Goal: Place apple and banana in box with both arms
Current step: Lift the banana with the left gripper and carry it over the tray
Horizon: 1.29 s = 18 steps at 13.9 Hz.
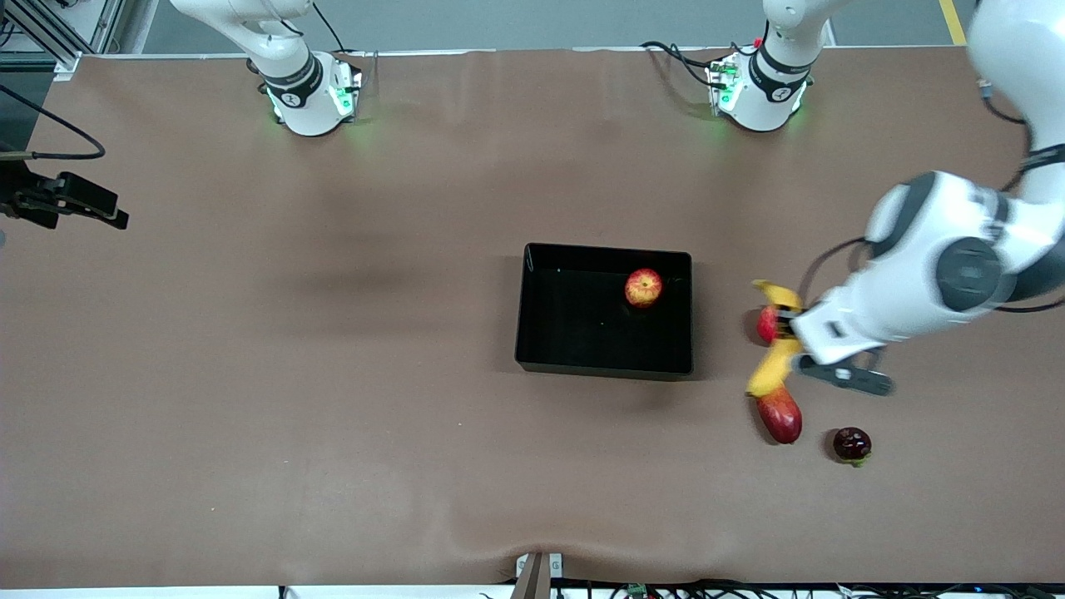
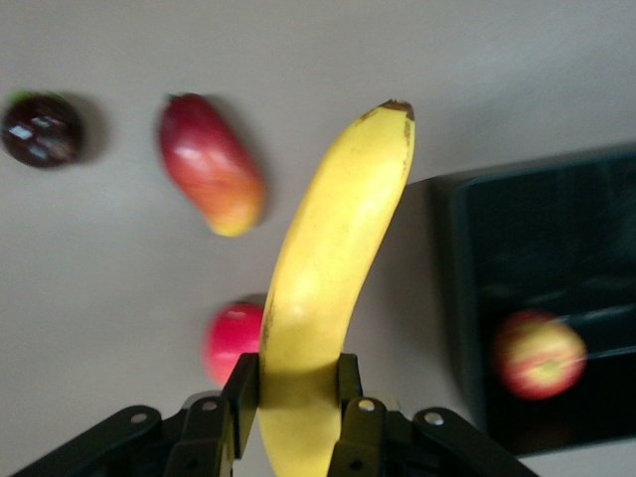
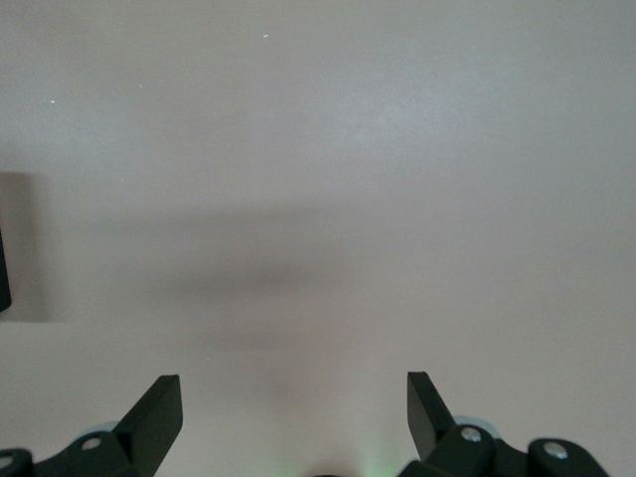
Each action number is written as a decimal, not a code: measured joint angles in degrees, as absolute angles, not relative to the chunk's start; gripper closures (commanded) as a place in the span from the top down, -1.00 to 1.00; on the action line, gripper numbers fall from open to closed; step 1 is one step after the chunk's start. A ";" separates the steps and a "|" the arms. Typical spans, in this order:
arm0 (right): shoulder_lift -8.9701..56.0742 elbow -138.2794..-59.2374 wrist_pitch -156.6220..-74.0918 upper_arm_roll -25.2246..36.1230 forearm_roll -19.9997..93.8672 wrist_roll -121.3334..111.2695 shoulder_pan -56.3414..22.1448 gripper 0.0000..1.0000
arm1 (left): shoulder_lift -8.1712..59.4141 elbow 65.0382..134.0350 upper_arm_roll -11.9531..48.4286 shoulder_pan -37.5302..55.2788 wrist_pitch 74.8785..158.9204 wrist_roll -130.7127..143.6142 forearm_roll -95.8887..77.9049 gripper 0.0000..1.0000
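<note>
Aloft beside the box (image 1: 532,349), left gripper (image 2: 295,397) jaws clench the banana (image 2: 328,268); right gripper (image 3: 295,417) jaws released.

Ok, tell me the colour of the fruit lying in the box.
The apple is red with yellow streaky patches, clearest in the front view.

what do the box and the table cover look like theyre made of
The box: likely glossy black plastic; its floor mirrors the apple inside. The table cover: matte brown sheet, perhaps paper or fabric, straight along the edge nearest the front camera.
</note>
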<state>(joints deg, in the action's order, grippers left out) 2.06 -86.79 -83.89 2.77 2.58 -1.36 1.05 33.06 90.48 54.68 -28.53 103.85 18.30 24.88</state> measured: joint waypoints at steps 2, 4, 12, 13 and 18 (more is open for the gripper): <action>2.15 -86.80 -83.83 2.74 2.63 -1.36 1.04 1.00 | 33.69 90.29 54.62 -23.60 103.95 30.13 24.86 -1.00; 2.15 -86.79 -83.79 2.68 2.69 -1.36 1.02 1.00 | 34.64 90.07 54.57 -19.17 104.04 40.62 24.86 -1.00; 2.13 -86.71 -82.85 2.32 2.84 -1.36 0.74 1.00 | 39.92 89.93 47.94 -1.67 109.97 68.17 24.86 -1.00; 2.13 -86.71 -82.83 2.31 2.84 -1.37 0.73 1.00 | 40.40 89.88 45.44 1.47 111.08 69.11 24.86 -1.00; 2.13 -86.70 -82.82 2.30 2.85 -1.37 0.72 1.00 | 43.88 89.78 39.57 8.76 116.67 69.71 25.16 -1.00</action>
<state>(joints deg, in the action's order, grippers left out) 2.13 -86.70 -82.82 2.30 2.85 -1.37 0.72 43.88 89.78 39.57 8.76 116.67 69.71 25.16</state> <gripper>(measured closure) 0.000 0.634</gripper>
